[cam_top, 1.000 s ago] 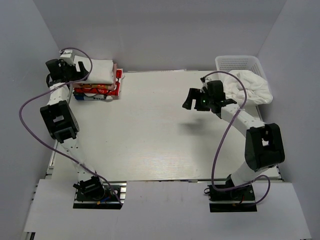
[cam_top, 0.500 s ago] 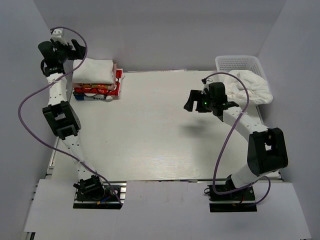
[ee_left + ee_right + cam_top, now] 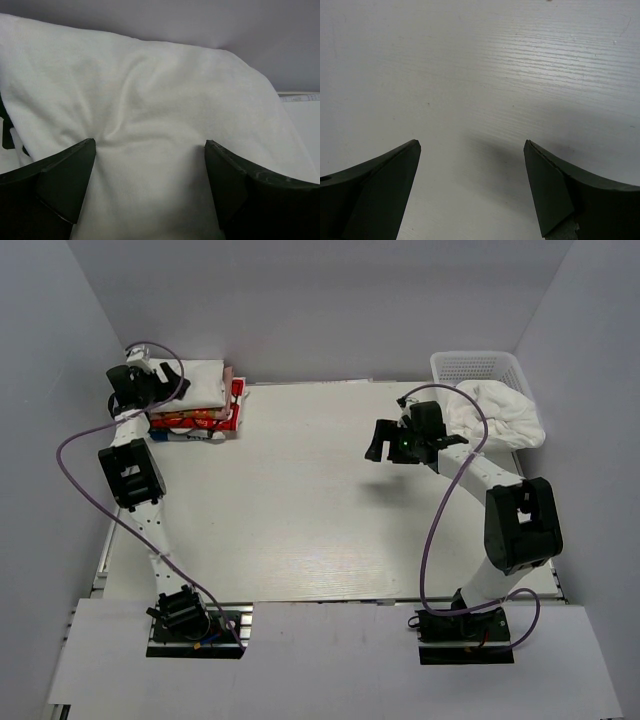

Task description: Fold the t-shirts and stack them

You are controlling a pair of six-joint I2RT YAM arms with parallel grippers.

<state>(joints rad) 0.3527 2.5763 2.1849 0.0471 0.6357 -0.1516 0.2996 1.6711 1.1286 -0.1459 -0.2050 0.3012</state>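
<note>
Fingers (image 3: 55, 185) on the left gripper (image 3: 150, 145) are sitting wide open, tips looking like they're dimpling the white shirt (image 3: 160, 85) that's topping the stack (image 3: 195, 410) in the far left corner of the table (image 3: 300, 520). Nothing's being gripped. I'm reading this as patting the pile flat, so I'm going light on the push and planning a straight-up lift. A sideways drag could pull that top fold loose.

Over on the other side, the right gripper (image 3: 472, 145) is hanging open too, holding nothing. It's hovering over bare table near the basket (image 3: 480, 362), where a white cloth (image 3: 505, 415) is spilling over the rim, probably the next shirt.

Top shirt is looking soft and off-white, with one crease running up its middle. Red and white layers are peeking out underneath.
</note>
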